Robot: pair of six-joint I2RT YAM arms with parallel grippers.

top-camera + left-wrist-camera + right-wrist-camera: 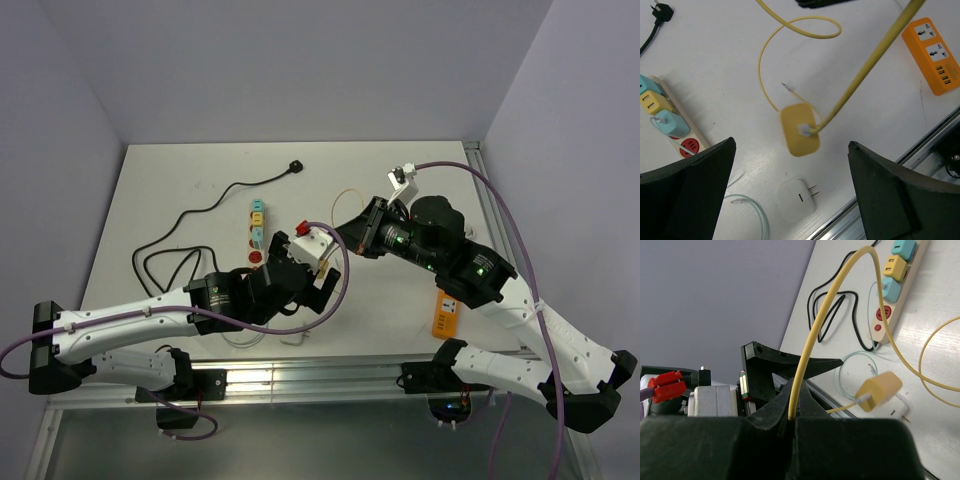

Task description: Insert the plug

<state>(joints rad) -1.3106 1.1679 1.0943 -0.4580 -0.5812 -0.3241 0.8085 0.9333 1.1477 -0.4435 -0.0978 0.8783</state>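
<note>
The yellow plug (800, 129) looks blurred and hangs on its yellow cable (865, 65) over the table. It sits between the wide-apart fingers of my left gripper (791, 145), which is open and touches nothing. My right gripper (792, 415) is shut on the yellow cable (810, 340), and the yellow plug (880, 390) dangles below it. The beige power strip (687, 145) lies at the left with teal and yellow adapters plugged in. In the top view my left gripper (305, 272) and right gripper (350, 235) are close together beside the power strip (257, 228).
A white two-prong charger (799, 197) lies on the table under the yellow plug, with a pale teal cable loop (752, 210) beside it. An orange power strip (446, 315) lies at the right. A black cord and plug (295, 167) run across the far left. The table's metal rail (330, 375) borders the near edge.
</note>
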